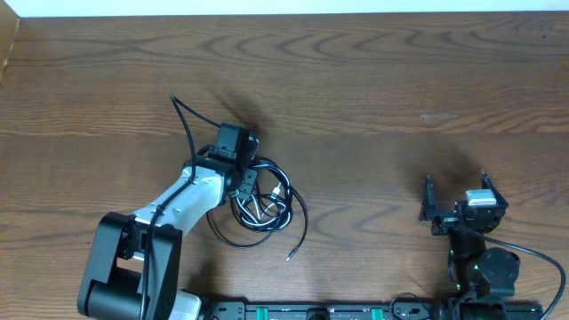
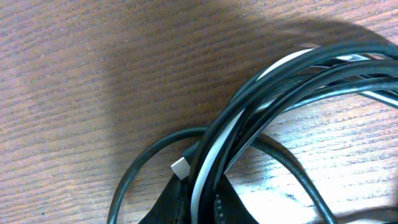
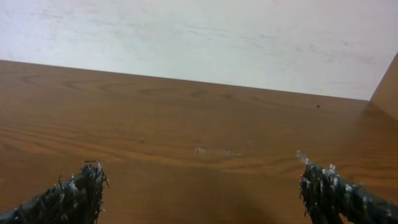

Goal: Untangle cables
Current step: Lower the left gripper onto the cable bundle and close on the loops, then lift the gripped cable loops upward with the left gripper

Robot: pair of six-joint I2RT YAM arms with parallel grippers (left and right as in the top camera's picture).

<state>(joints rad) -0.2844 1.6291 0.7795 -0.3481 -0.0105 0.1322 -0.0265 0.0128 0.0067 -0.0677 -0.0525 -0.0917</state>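
The cables (image 1: 269, 206) lie in a tangled coil of black loops with one white cord on the wooden table, left of centre. My left gripper (image 1: 246, 182) sits on the coil's upper left edge. In the left wrist view, my left gripper (image 2: 202, 208) is shut on a bunch of the cables (image 2: 280, 81), with the white cord (image 2: 208, 162) running between the dark fingers and a small white plug end (image 2: 180, 167) beside them. One black cable end (image 1: 290, 256) trails toward the front. My right gripper (image 1: 455, 188) stays far to the right, open with nothing between its fingers; the right wrist view shows only bare table between my right gripper (image 3: 205, 186) fingers.
The left arm's own thicker black cable (image 1: 185, 120) arches up behind the gripper. The arm bases and a black rail (image 1: 311, 311) line the table's front edge. A white wall (image 3: 199, 37) rises behind the table's far edge.
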